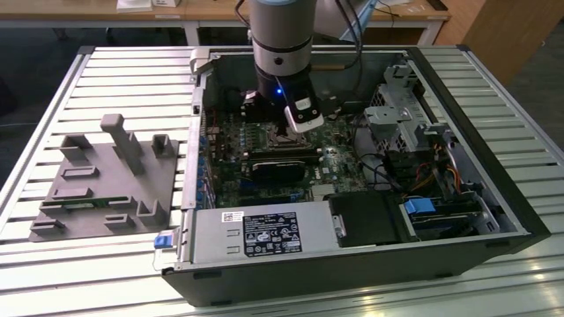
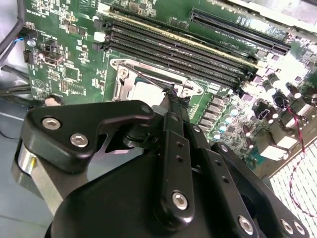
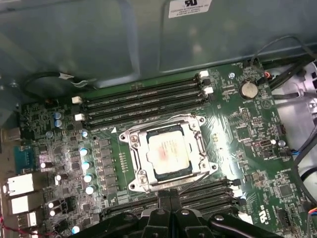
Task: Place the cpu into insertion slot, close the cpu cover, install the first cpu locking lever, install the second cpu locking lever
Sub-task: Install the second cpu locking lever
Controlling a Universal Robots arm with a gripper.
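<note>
In the first wrist view the cpu (image 3: pixel 167 154) lies flat in the insertion slot (image 3: pixel 132 184), its pale metal top showing through the window of the cpu cover (image 3: pixel 136 154), which lies down over it. A thin wire locking lever (image 3: pixel 203 179) slants away from the socket's side towards my gripper (image 3: pixel 171 197). The fingers are pressed together with nothing held, their tips at the socket's edge. The second wrist view shows the gripper (image 2: pixel 173 99) right at the socket rim (image 2: pixel 121 82), beside a lever rod (image 2: pixel 153 79). In the exterior view the gripper (image 1: pixel 294 137) hangs low inside the open computer case.
Long black memory slots (image 3: pixel 143 96) flank the socket on two sides. A black block (image 1: pixel 277 168) sits just in front of the socket, the power supply (image 1: pixel 255 234) nearer still. A drive cage (image 1: pixel 414 125) and cables fill the exterior view's right. A grey fixture (image 1: pixel 105 178) stands outside the case.
</note>
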